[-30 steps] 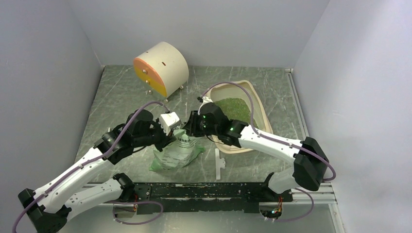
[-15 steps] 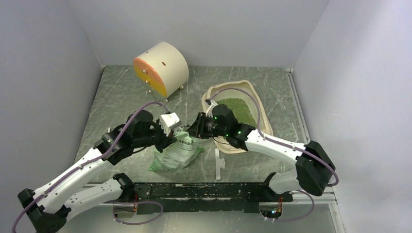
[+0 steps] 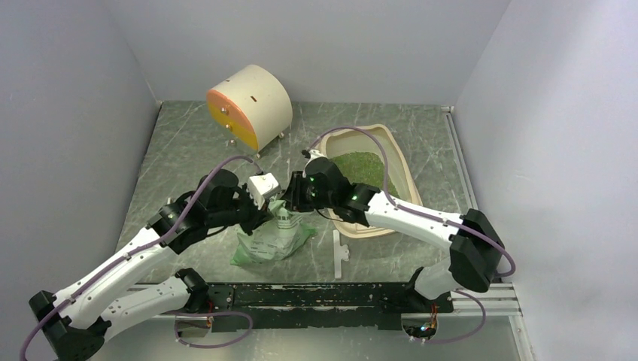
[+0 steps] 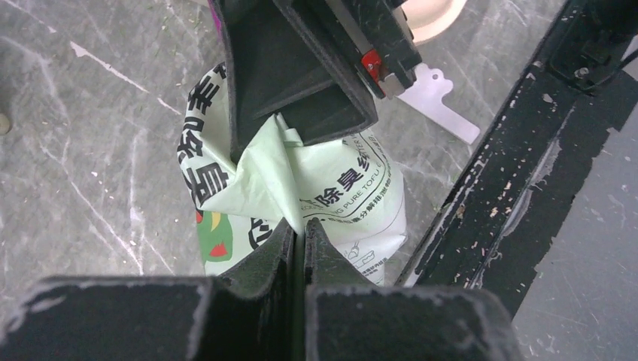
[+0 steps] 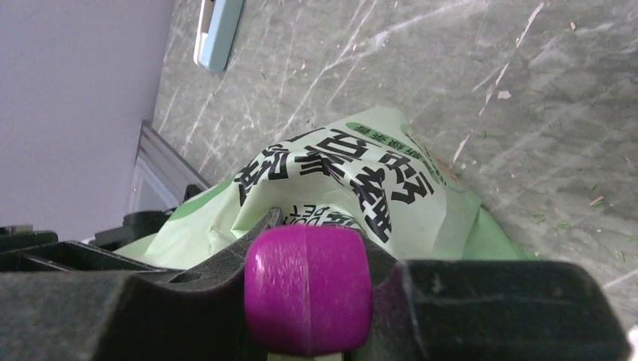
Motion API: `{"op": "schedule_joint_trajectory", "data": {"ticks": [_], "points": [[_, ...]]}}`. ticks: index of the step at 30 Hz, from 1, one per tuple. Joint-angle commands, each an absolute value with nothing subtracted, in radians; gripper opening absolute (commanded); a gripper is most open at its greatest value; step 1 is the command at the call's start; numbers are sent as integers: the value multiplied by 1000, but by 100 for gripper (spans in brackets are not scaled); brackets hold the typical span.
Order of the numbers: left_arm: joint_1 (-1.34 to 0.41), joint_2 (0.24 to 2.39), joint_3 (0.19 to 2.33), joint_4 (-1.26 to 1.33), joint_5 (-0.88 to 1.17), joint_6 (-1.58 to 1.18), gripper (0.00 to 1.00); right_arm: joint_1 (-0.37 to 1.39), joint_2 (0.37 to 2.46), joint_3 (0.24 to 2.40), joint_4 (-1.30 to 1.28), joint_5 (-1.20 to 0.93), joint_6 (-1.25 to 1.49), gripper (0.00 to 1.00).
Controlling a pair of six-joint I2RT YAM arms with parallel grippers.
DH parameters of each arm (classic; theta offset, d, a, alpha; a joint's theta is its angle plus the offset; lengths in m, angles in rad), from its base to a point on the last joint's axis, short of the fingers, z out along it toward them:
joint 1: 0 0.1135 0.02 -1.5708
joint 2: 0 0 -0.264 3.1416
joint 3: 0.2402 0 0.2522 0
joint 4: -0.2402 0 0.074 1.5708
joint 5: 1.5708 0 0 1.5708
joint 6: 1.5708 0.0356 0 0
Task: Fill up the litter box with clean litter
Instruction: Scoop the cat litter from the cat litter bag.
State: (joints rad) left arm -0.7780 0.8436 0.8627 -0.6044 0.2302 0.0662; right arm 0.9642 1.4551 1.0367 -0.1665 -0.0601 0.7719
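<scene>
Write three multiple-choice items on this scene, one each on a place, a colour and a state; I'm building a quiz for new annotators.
1. In the top view, where does the litter box stand relative to the bag?
A. to its left
B. on top of it
C. to its right

2. What colour is the handle in the right claw?
A. magenta
B. yellow
C. blue

3. The left claw is:
A. open above the bag
B. shut on the bag
C. shut on the handle

Answers:
1 C, it sits to the right of the bag.
2 A, the right wrist view shows magenta in its grip.
3 B, the left wrist view shows it pinching a fold of the bag.
</scene>
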Motion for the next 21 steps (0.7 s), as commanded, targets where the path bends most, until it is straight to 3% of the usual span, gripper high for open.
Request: {"op": "schedule_joint_trajectory", "data": {"ticks": [1,16,21], "points": [[-783,859,882,-518,260,39,5,1044,1553,954,-194,-145,779,0],[-784,841,885,-488,274,50,5,830,1365,658,440,-598,1175,0],[-784,833,890,-469,292,60,5,753,1324,527,703,-657,1377,0]]}}
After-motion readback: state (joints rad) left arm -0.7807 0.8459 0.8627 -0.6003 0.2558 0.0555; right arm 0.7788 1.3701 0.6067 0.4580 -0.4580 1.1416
